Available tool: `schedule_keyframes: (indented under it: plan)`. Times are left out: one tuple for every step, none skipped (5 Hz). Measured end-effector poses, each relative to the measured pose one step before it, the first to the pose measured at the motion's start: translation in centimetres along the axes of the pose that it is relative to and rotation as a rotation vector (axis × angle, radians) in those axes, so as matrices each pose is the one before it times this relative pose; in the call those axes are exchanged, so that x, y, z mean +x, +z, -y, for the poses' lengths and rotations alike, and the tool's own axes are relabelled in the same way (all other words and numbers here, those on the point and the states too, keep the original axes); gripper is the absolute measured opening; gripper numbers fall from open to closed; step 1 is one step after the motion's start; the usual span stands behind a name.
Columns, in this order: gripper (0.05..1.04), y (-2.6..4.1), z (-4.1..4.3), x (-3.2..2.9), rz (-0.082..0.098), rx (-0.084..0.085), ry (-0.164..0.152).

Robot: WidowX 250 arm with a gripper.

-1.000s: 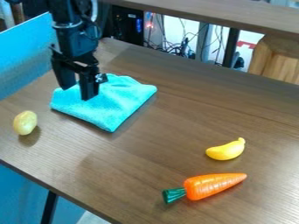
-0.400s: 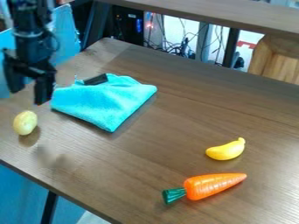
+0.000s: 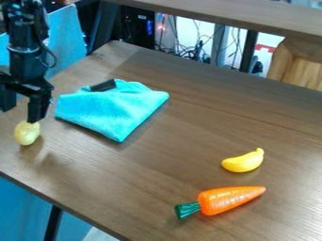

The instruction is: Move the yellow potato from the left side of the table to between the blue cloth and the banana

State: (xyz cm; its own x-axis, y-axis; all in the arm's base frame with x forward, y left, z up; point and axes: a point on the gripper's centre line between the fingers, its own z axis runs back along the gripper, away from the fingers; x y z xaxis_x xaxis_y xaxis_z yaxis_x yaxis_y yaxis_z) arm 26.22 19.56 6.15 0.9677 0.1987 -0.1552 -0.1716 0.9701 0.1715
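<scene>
– See the pincer (image 3: 20, 116)?
– Yes, hanging at the left, with fingers spread wide and hold of nothing.
– Close to anything?
– To the potato (image 3: 27, 135), on the left part of the counter (image 3: 157, 146). Seen with one fingertip right at its far end; can't tell whether touching.
– And just right of that?
– Look at the blue cloth (image 3: 116, 110), lying folded, with a small black object (image 3: 103, 85) at its far edge.
– And over on the right?
– Find the yellow banana (image 3: 242, 163) and, nearer, the orange carrot (image 3: 229, 199), lying with its green top to the left.
</scene>
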Motion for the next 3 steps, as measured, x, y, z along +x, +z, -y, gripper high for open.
schedule_keyframes:
  plan:
    - [1.001,-0.276,-0.131,0.054,0.0027,-0.0022,-0.0089]
    - [1.001,-0.423,0.493,-0.002,0.0125,-0.0202,-0.0206]
    - [1.001,-0.387,0.299,-0.080,0.0020,-0.0110,-0.0031]
